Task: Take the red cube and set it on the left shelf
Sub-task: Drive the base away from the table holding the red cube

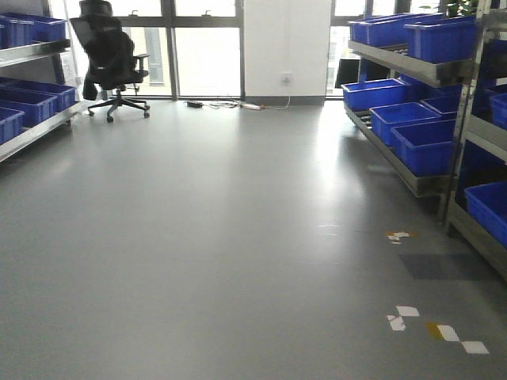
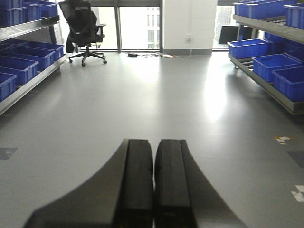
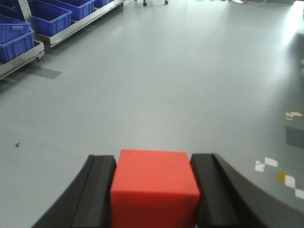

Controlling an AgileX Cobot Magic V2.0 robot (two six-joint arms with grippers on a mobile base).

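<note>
My right gripper (image 3: 154,190) clamps the red cube (image 3: 154,185) between both fingers above the grey floor (image 3: 166,71). My left gripper (image 2: 153,180) is closed and empty, with the left shelf (image 2: 23,61) of blue bins ahead.

Cube (image 3: 154,187) sits in the right gripper (image 3: 153,164); left shelf (image 1: 36,131) and right shelf (image 1: 412,180) flank the floor (image 1: 238,237).
</note>
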